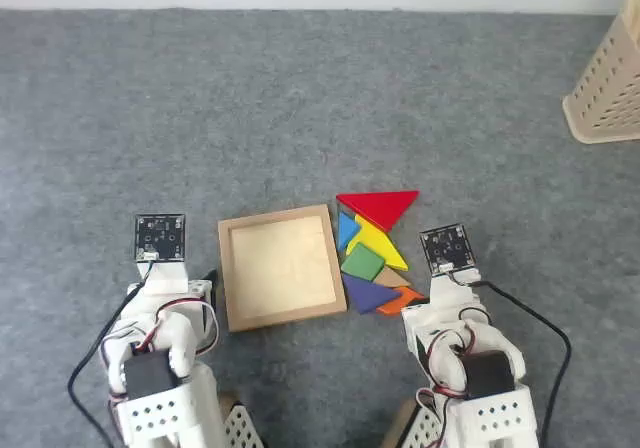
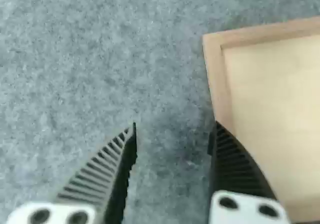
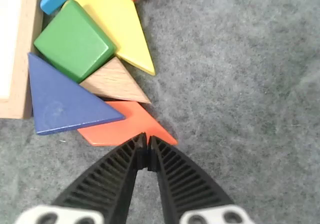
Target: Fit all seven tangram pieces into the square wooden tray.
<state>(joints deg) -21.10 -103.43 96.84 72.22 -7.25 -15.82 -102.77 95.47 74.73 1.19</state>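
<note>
The square wooden tray (image 1: pixel 234 308) lies on the grey carpet with nothing in it. Just to its right the tangram pieces huddle together: red triangle (image 1: pixel 380 206), blue piece (image 1: pixel 346 230), yellow piece (image 1: pixel 378 243), green square (image 1: pixel 362 262), plain wood triangle (image 1: pixel 391 277), dark blue triangle (image 1: pixel 366 292) and orange piece (image 1: pixel 402 300). My left gripper (image 2: pixel 172 139) is open over the carpet, one finger at the tray's (image 2: pixel 216 69) left rim. My right gripper (image 3: pixel 148 140) is shut, empty, its tips at the orange piece's (image 3: pixel 125 129) edge.
A beige slotted basket (image 1: pixel 610 78) stands at the far right edge. Open carpet stretches across the back and left of the table. Cables trail beside both arm bases.
</note>
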